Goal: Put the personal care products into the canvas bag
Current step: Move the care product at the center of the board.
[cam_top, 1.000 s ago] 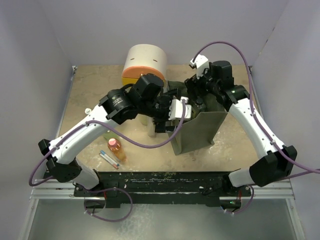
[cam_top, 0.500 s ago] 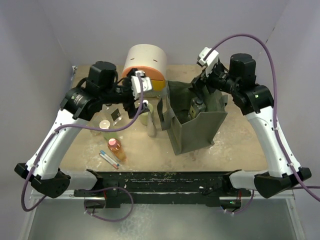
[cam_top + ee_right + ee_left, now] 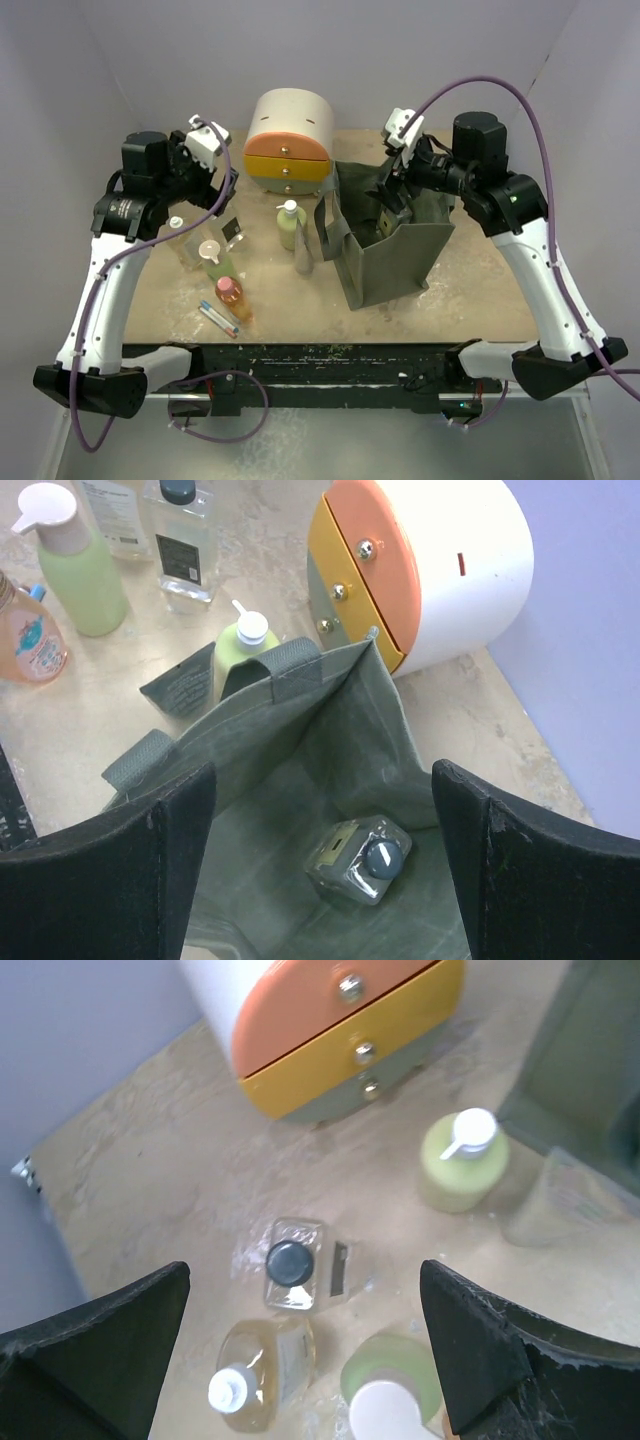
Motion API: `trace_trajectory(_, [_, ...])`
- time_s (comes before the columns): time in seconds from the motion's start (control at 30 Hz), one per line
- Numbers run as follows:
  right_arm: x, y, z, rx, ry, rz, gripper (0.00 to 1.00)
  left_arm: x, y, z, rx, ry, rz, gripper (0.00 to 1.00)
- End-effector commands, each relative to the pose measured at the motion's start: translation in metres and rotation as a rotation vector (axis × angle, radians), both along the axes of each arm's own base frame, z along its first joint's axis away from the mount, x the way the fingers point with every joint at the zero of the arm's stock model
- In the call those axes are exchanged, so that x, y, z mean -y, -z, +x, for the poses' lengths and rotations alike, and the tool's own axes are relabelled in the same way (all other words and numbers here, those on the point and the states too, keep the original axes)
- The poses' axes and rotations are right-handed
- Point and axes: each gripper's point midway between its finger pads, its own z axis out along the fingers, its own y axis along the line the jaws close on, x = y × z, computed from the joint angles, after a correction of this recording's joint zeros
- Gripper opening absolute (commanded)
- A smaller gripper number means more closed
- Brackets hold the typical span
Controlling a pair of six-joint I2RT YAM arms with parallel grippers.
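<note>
**Canvas bag** [image 3: 395,262]: olive fabric, standing upright right of centre on the table [image 3: 475,285]. Its mouth is open and one strap handle hangs over its left side.

**Contents of the bag:** we count one clear square black-capped bottle [image 3: 358,864], lying tilted on the bottom.

**Right gripper** [image 3: 322,780]: above the bag's mouth, jaws spread wide, nothing between them.

**Left gripper** [image 3: 303,1280]: above the bottles at the left, jaws spread wide, nothing gripped.

**On the table, left of the bag, we record:**
- second clear square black-capped bottle [image 3: 292,1275], upright, directly under the left gripper
- pale green pump bottle [image 3: 290,226], upright, just near of the drawer unit [image 3: 290,135]
- green white-capped bottle [image 3: 214,258], upright
- clear white-capped bottle [image 3: 186,238], furthest left, touching or nearly touching the green one
- orange pink-capped bottle [image 3: 231,297], just near of the green one
- slim tube [image 3: 218,319], lying flat closest to the near edge

**Drawer unit:** round, cream, with orange and yellow fronts, at the far edge, apart from the bag.
</note>
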Motion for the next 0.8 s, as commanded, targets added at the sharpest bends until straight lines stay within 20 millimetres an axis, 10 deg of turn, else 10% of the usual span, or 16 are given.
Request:
trace_trajectory(0.0, [-0.002,-0.02,-0.019,0.056,-0.065,0.03,0.89,-0.029,0.002,0.011,0.028,-0.17,-0.015,0.99])
trace_trajectory(0.77, [0.024,0.014,-0.056,-0.004,-0.046,-0.057,0.89,-0.041,0.149,0.039,-0.401,-0.13,0.195,0.89])
